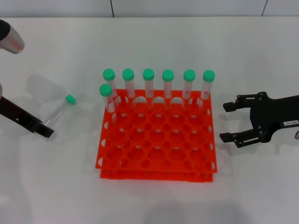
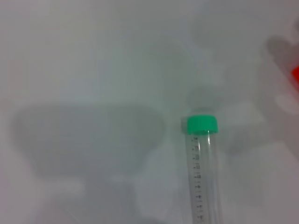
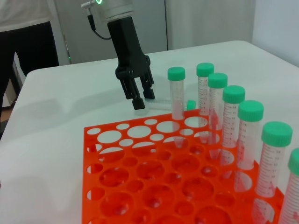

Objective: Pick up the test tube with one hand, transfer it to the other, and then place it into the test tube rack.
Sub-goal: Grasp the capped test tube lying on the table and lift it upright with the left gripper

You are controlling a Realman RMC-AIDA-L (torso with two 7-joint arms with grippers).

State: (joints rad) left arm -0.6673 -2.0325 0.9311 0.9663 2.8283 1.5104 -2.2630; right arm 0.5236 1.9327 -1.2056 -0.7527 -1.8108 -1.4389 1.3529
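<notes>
A plain white worktop [image 1: 154, 200] carries everything; a person in dark trousers [image 3: 23, 56] stands off its near left corner. The test tube [image 1: 60, 111], clear with printed graduations and a green cap, lies on the worktop with its lower end at the left end effector [image 1: 42, 128], cap pointing away from it; whether those fingers grip it cannot be told. The test tube rack [image 1: 156, 140], orange-red, sits well to that end effector's right, holding seven capped tubes [image 1: 148, 86]. The labelled right end effector [image 1: 233, 122] hovers spread wide just beside the rack's right edge, with bare worktop around it.
</notes>
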